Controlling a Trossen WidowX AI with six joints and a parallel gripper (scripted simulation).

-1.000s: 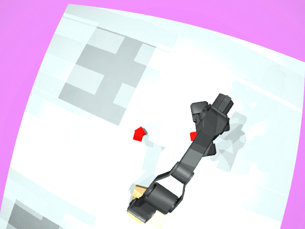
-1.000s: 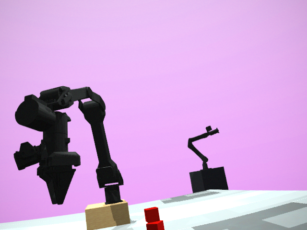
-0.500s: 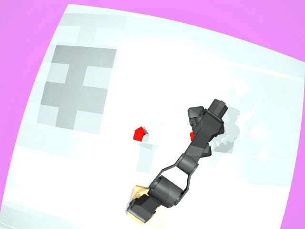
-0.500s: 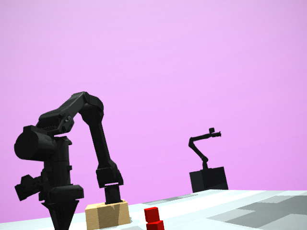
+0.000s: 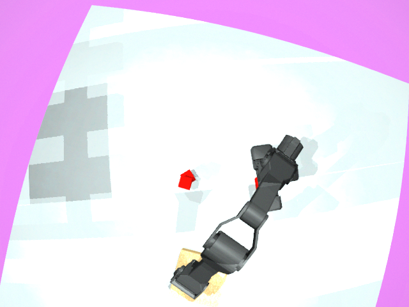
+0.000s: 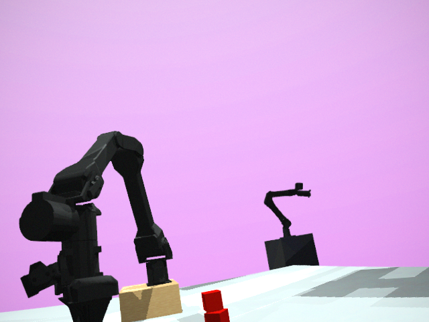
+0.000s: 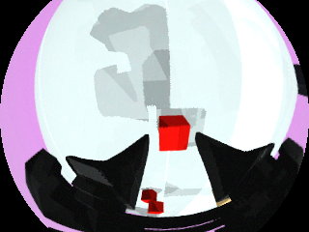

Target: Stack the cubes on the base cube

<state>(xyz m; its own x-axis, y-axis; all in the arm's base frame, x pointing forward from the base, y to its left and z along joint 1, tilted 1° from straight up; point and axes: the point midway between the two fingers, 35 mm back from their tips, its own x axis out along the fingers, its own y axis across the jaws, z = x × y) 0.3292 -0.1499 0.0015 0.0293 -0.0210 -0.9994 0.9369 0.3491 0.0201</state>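
Loose cube (image 7: 174, 133) lies on the table, between open fingers (nothing gripped).

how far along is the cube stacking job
Done: one red cube sits on the base cube, offset to one side. In hand: nothing; the open gripper hangs over the second loose cube, framed between its fingers. Left: grasp it, cap the opposite corner, release, withdraw.

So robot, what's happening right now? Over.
Gripper open, empty, above loose red cube. Other red cube stacked on base. Nothing in the way.
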